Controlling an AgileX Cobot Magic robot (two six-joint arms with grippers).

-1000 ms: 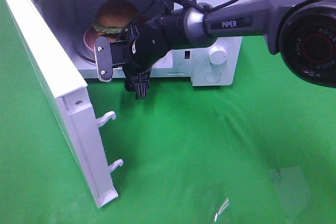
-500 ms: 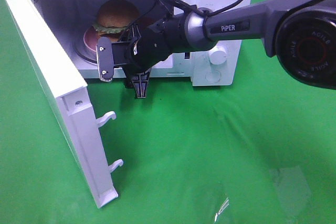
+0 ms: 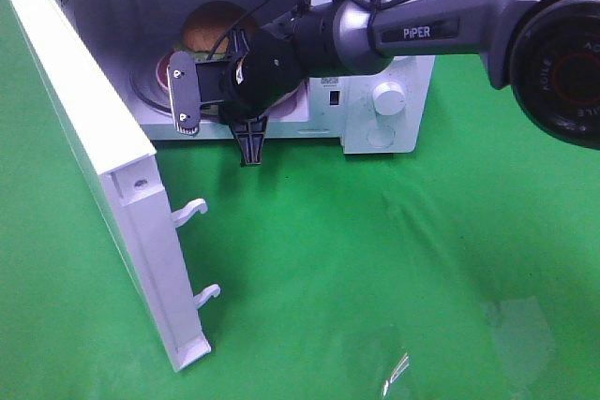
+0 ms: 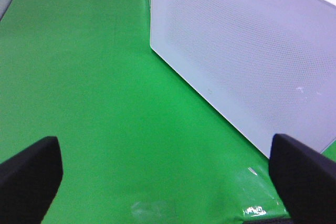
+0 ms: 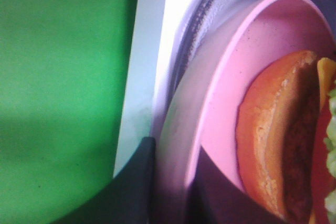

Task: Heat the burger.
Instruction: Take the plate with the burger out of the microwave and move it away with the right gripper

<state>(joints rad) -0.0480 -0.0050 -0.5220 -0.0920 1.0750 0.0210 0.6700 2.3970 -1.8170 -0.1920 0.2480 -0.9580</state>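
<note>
Burger (image 3: 211,25) sits in microwave (image 3: 384,53); "PiPER" arm's right claw (image 5: 170,182) pinches pink plate (image 5: 220,124); left claw (image 4: 163,177) gapes.

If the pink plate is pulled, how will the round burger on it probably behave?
The round golden-brown burger looks tall and stacked, so it may tip or its layers shift. The glossy pink plate seems smooth, so the burger could slide.

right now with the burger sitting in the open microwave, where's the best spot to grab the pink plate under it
Take the pink plate by its near rim, coming in level through the open front of the microwave. The rim is thin, raised and bare there, while the burger covers the middle. The right claw is already straddling that edge.
</note>
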